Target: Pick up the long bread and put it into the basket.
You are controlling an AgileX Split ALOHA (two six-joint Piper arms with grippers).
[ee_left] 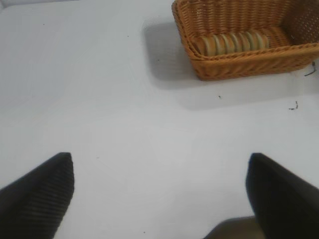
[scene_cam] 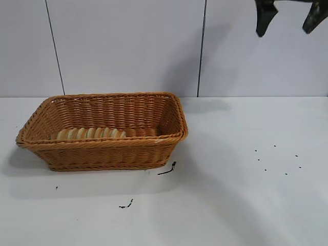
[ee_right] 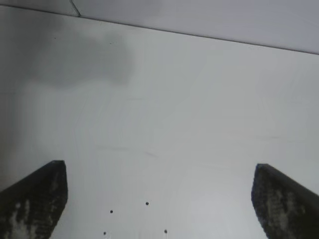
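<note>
White surface (scene_cam: 246, 205) carries the basket (scene_cam: 102, 154), with the long bread (scene_cam: 91, 134) already lying inside; right gripper (scene_cam: 289, 18) hangs high, spread wide and empty, left gripper (ee_left: 159, 194) likewise wide, so nothing seems left.

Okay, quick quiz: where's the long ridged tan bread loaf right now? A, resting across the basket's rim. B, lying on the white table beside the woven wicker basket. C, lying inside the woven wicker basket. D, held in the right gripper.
C: the long ridged tan bread loaf lies down inside the orange-brown woven wicker basket, along its near wall, while the right gripper hangs open and empty high above the table.
</note>
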